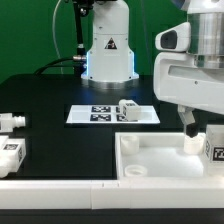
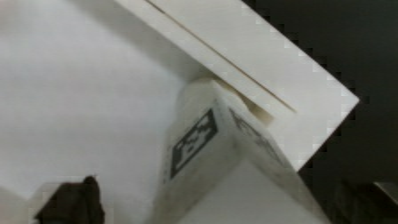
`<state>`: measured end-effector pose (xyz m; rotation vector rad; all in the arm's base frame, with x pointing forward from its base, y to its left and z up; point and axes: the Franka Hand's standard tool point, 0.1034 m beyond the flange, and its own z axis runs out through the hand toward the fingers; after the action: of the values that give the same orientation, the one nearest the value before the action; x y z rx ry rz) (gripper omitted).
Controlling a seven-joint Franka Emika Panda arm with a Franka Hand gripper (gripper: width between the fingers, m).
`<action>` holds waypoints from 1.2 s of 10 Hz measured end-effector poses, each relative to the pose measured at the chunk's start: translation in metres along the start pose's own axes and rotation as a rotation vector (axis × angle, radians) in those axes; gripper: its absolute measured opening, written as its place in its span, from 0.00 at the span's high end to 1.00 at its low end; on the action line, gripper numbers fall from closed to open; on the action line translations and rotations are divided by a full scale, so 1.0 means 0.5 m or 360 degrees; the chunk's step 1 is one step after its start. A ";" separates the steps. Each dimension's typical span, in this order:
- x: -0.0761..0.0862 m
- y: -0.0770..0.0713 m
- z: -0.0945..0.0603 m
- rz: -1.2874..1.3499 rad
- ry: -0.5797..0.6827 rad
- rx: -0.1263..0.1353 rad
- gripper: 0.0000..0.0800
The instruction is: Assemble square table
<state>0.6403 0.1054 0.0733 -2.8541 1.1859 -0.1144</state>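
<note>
1. The jaws of the gripper (image 1: 197,130) are seen spread apart, above a leg (image 1: 213,148) at the exterior view's right; nothing is pinched between them.
2. The square table top (image 1: 150,168) is found at the front of the black table (image 1: 45,95), rim upward, with the leg standing in its near corner on the exterior view's right.
3. In the wrist view, a tagged leg (image 2: 222,160) is seen close against the rim of the top (image 2: 249,60); whether it is fully seated cannot be told.
4. Two more legs (image 1: 10,122) (image 1: 10,155) lie at the exterior view's left, and a fourth (image 1: 128,110) rests on the marker board (image 1: 105,115).
5. The step in hand is judged to be the release of a leg placed at its corner socket.
6. Next, this leg would have to be gripped again and turned to screw it in, and another loose leg then fetched and brought upright to a free corner.
</note>
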 end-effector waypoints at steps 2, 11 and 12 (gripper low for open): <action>-0.030 -0.024 -0.002 -0.0630 0.0013 -0.0013 0.19; -0.024 -0.013 0.003 0.0200 0.0017 -0.0037 0.64; -0.023 -0.014 0.004 0.0398 0.0010 -0.0028 0.64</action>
<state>0.6374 0.1187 0.0714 -2.6928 1.5382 -0.1028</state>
